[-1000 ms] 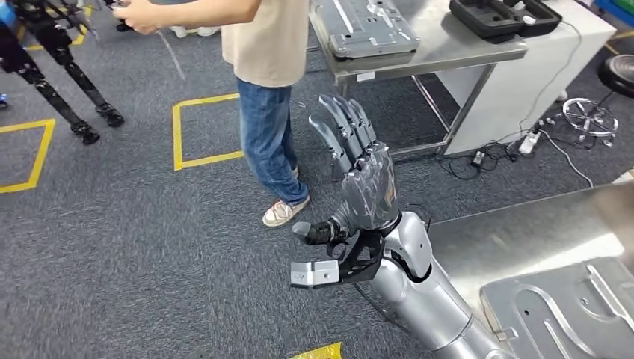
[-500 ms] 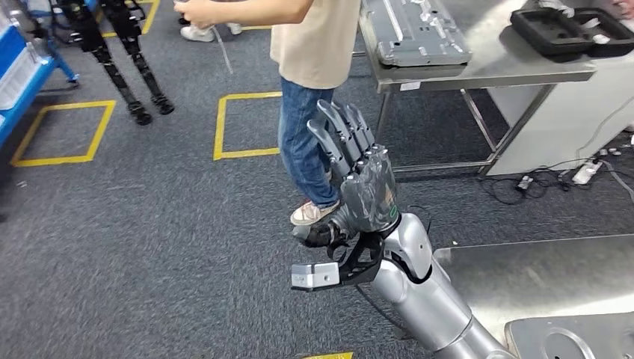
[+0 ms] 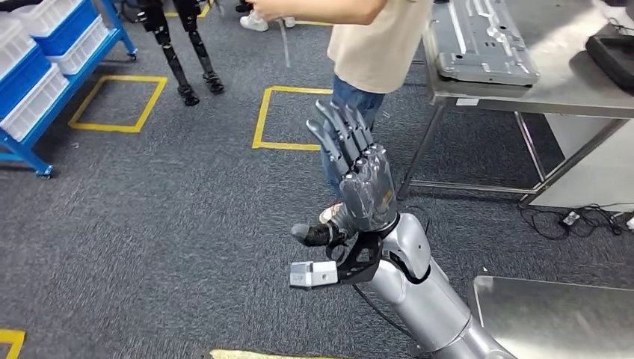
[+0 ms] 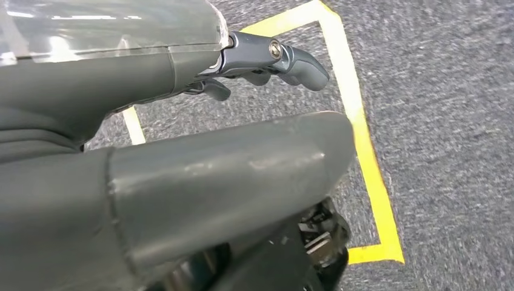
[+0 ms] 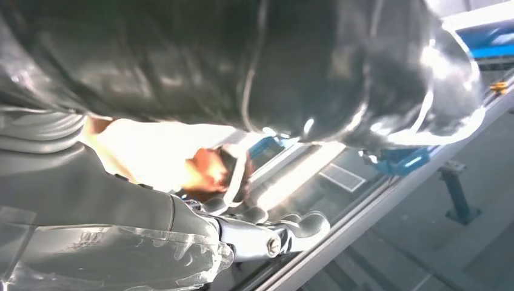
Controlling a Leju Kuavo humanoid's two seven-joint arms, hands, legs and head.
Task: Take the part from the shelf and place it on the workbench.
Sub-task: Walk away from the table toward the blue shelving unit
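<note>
Two steel worktops show in the head view: a near worktop (image 3: 553,314) at the lower right and a far worktop (image 3: 523,93) at the upper right. The part (image 3: 482,41), a grey pressed-metal panel, lies flat on the far worktop, well apart from both hands.

The right hand (image 3: 359,172) is raised in the middle of the scene on its silver arm, its fingers (image 3: 340,131) stretched straight and slightly spread, the thumb out to the left, with nothing in its hold. The left hand (image 4: 182,182) appears in the left wrist view above grey carpet; its thumb and a lightly bent finger stand apart, and nothing lies between them.

A person (image 3: 374,45) in a beige shirt and jeans stands just beyond the raised hand, beside the far worktop. At the far left is a blue shelf (image 3: 45,67) holding white bins. Yellow tape squares (image 3: 288,116) mark the carpet, and cables (image 3: 572,218) lie on the floor at the right.
</note>
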